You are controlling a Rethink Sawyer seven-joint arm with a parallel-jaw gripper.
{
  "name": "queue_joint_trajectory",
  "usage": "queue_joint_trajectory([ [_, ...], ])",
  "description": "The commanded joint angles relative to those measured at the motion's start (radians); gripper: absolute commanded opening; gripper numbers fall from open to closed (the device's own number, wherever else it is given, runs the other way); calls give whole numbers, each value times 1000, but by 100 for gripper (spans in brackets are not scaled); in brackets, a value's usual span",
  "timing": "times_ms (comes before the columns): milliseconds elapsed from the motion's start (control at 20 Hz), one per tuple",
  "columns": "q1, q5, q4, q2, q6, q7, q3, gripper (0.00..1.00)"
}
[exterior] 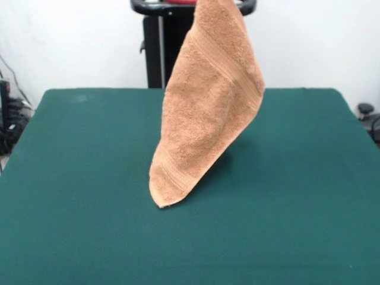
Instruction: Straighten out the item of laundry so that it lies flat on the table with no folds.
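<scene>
One corner of the towel (205, 113) hangs lowest, near the middle of the table (77, 202), at or just above the green cloth, while the rest rises in a doubled, tilted drape to the picture's top edge. Whatever holds it up there is out of view, so I cannot tell how the claw stands. My judgement is that the lift-and-hang step is in hand, and the next move calls for lowering while drawing sideways, so the cloth unrolls flat from that low corner.
</scene>
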Motion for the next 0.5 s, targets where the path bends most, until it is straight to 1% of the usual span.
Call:
queue_joint_trajectory([
  [50, -18, 13, 116, 53, -49, 163, 70, 0],
  [200, -19, -7, 109, 131, -139, 212, 64, 0],
  [300, -9, -5, 101, 178, -183, 245, 60, 0],
  [500, 30, 34, 86, 245, -214, 301, 49, 0],
])
